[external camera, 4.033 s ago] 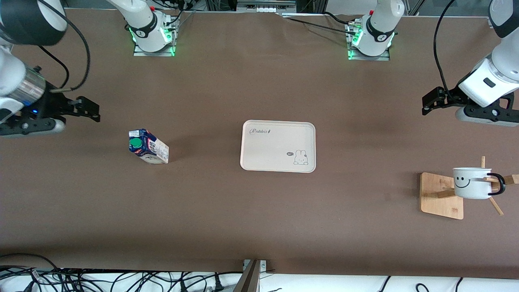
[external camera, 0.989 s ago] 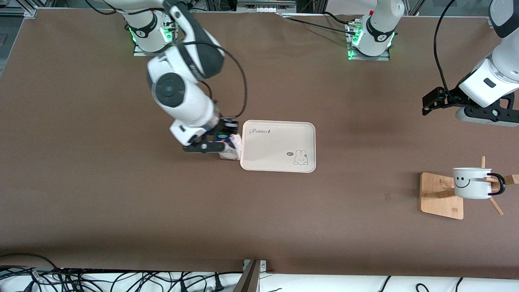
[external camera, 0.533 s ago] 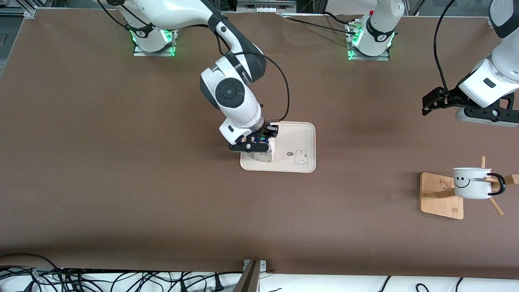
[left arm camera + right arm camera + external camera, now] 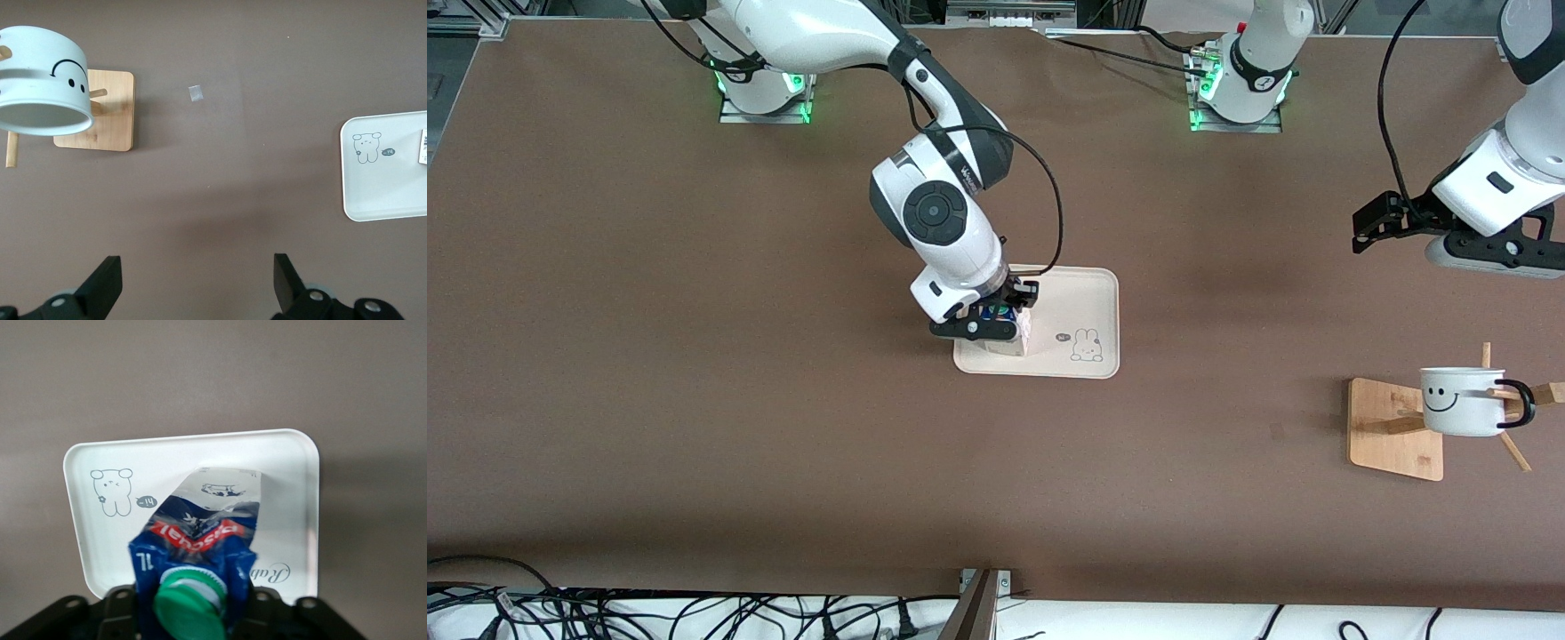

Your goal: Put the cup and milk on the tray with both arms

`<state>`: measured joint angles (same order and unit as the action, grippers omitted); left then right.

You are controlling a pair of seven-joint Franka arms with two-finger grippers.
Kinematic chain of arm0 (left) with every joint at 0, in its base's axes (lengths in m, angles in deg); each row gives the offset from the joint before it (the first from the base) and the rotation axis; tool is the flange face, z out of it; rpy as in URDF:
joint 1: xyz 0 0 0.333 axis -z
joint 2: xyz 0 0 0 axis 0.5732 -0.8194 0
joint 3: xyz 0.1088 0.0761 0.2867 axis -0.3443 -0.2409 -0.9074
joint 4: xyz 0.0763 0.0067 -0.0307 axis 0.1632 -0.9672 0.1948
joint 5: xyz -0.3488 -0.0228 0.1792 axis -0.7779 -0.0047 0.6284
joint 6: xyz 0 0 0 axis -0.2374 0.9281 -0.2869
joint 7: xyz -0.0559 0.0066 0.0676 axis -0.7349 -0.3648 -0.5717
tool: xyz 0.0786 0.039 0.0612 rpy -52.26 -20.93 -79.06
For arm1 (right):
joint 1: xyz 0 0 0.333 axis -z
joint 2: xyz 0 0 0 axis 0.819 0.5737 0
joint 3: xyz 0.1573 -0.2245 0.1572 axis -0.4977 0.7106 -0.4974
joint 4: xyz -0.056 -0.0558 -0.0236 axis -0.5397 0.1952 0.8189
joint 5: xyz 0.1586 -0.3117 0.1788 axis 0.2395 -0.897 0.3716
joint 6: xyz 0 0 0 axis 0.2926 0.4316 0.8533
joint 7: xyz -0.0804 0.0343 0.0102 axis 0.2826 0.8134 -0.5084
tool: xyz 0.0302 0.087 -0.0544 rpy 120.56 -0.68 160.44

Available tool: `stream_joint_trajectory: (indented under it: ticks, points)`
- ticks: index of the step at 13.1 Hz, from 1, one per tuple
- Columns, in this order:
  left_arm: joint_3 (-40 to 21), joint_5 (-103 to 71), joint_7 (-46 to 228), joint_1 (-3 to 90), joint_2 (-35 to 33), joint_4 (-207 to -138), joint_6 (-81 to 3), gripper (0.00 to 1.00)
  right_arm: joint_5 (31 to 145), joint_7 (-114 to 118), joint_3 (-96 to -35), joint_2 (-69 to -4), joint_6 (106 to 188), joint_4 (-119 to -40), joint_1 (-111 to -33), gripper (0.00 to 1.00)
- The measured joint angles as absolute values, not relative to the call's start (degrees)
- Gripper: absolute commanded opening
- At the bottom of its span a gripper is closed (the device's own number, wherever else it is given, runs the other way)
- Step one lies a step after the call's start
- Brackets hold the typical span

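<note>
The milk (image 4: 1016, 336) stands upright on the tray (image 4: 1080, 293), on the half toward the right arm's end. My right gripper (image 4: 992, 322) is down over it, and in the right wrist view the blue carton with its green cap (image 4: 197, 540) fills the space between the jaws of the right gripper (image 4: 193, 597), which is opening. The cup (image 4: 1458, 402) hangs by its handle on a wooden rack at the left arm's end. My left gripper (image 4: 1374, 220) hovers open and empty over bare table there, and the left wrist view shows the left gripper (image 4: 197, 283) apart from the cup (image 4: 40, 73).
The wooden rack (image 4: 1392, 436) has a square base and pegs that stick out past the cup. A small pale scrap (image 4: 195, 93) lies on the brown table between rack and tray. The tray's rabbit drawing (image 4: 1087, 345) is uncovered. Cables run along the table edge nearest the front camera.
My right arm has carried the milk from bare table well away from the tray onto the tray and set it down; over the last half second it barely shifted. The left arm has not moved.
</note>
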<state>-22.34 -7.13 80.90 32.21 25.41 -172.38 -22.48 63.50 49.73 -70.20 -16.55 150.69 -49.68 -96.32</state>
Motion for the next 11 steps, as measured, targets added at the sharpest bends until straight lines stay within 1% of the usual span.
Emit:
stream_joint_trajectory:
  ticks: [4, 7, 8, 9, 11]
  points:
    - [-22.3, -7.1, 80.9, 32.2, 25.4, -172.3, -22.5, 1.00, 63.5, 55.0, -70.2, -17.6, 150.7, -45.8, -96.4, 1.00]
    - [-22.3, -7.1, 80.9, 32.2, 25.4, -172.3, -22.5, 1.00, 63.5, 55.9, -69.0, -20.8, 150.5, -45.3, -95.8, 1.00]
    - [-22.3, -7.1, 80.9, 32.2, 25.4, -172.3, -22.5, 1.00, 63.5, 55.7, -68.7, -22.2, 149.7, -45.2, -94.4, 1.00]
    - [-22.3, -7.1, 80.9, 32.2, 25.4, -172.3, -22.5, 1.00, 63.5, 53.7, -68.6, -23.8, 146.8, -45.2, -92.0, 1.00]
    - [-22.3, -7.1, 80.9, 32.2, 25.4, -172.3, -22.5, 1.00, 63.6, 46.6, -68.3, -26.8, 138.0, -45.2, -86.4, 1.00]
